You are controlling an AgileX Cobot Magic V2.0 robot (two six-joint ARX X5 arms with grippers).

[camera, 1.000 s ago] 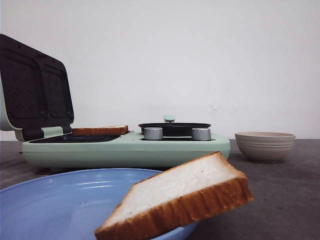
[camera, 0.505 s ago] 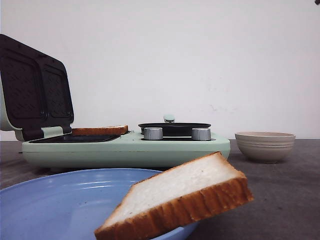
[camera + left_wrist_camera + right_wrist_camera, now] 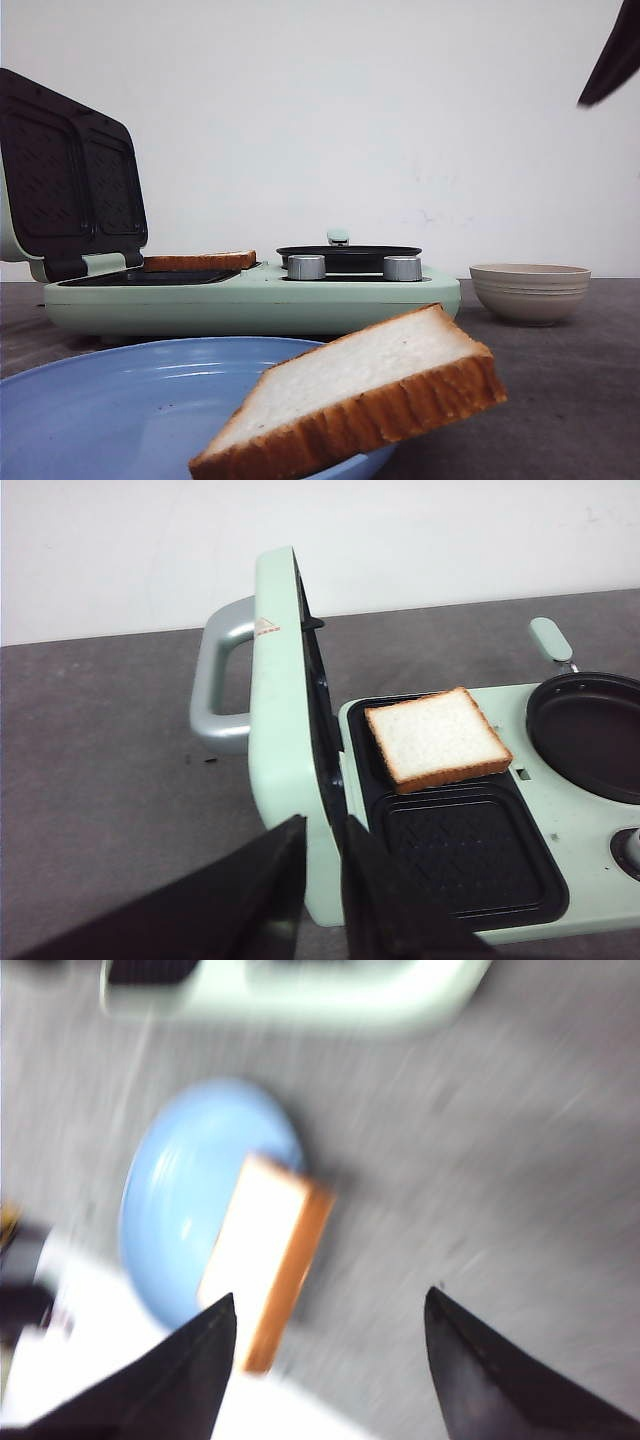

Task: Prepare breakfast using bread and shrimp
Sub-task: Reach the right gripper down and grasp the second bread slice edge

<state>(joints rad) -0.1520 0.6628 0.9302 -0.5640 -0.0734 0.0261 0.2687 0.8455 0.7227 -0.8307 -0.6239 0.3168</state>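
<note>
One bread slice [image 3: 360, 390] leans on the rim of the blue plate [image 3: 110, 400], its crust edge hanging over the table. In the blurred right wrist view this bread [image 3: 262, 1250] lies below my right gripper [image 3: 331, 1293], which is open and empty. Another bread slice [image 3: 437, 738] lies flat on the far grill plate of the mint breakfast maker [image 3: 300, 780]; it shows edge-on as bread [image 3: 200, 261] from the front. My left gripper [image 3: 322, 825] hangs shut beside the raised lid [image 3: 283, 680], holding nothing. The shrimp is out of view.
A black frying pan [image 3: 348, 256] sits on the maker's right half behind two silver knobs [image 3: 306, 267]. A beige ribbed bowl [image 3: 529, 290] stands to the right on the dark table; its inside is hidden. My right gripper [image 3: 612, 60] shows as a dark shape at the upper right.
A dark part of my right gripper has come into the front view at the upper right corner. The bread, plate and maker have not moved.
</note>
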